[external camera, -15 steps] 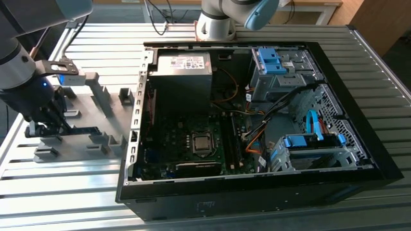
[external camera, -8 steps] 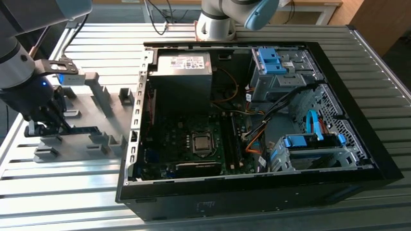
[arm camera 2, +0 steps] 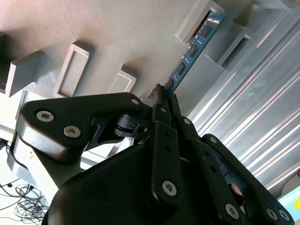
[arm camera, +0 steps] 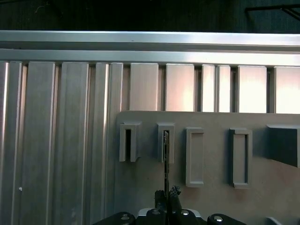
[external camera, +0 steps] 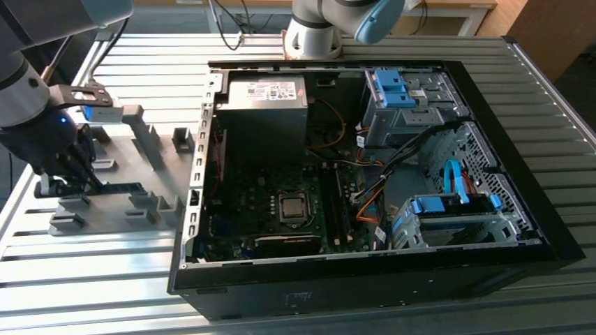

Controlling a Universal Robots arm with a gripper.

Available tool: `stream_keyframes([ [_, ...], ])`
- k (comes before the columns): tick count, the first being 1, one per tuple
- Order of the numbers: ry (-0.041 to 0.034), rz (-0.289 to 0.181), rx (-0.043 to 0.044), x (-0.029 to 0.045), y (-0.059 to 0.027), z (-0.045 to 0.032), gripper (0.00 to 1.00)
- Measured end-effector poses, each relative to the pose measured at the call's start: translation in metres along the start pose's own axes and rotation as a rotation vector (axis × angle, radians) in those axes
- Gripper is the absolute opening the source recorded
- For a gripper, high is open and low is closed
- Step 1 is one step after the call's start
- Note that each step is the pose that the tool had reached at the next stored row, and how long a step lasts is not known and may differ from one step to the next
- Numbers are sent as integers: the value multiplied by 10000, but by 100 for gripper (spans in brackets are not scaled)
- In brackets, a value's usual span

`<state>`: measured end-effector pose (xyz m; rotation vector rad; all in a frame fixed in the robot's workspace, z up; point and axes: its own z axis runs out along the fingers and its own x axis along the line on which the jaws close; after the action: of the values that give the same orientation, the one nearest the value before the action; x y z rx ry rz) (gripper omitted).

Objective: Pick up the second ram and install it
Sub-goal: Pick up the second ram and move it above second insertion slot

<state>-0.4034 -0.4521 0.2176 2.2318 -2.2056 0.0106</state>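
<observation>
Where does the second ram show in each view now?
Exterior view: gripper down at the gray rack, exterior view's left.
Second wrist view: second ram runs from the fingers into a rack slot.
First wrist view: edge-on in that slot.
Shared landmark: the gray rack.

I'm seeing ram (arm camera 2: pixel 192 49) blue with dark chips; my gripper (arm camera 2: pixel 165 93) black; rack (arm camera 2: pixel 117 37) gray; table (arm camera 2: pixel 253 103) ribbed silver.

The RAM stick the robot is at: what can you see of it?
The second ram is a slim blue circuit-board strip with a row of dark chips along one face. It stands on edge, its far end in a slot of the gray rack; in the first wrist view it shows as a thin line. The gripper clamps its near end.
</observation>
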Motion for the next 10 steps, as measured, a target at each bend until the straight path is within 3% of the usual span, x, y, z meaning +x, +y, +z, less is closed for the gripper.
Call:
stream_keyframes([
  [10,0,0,0,0,0,-26,14],
])
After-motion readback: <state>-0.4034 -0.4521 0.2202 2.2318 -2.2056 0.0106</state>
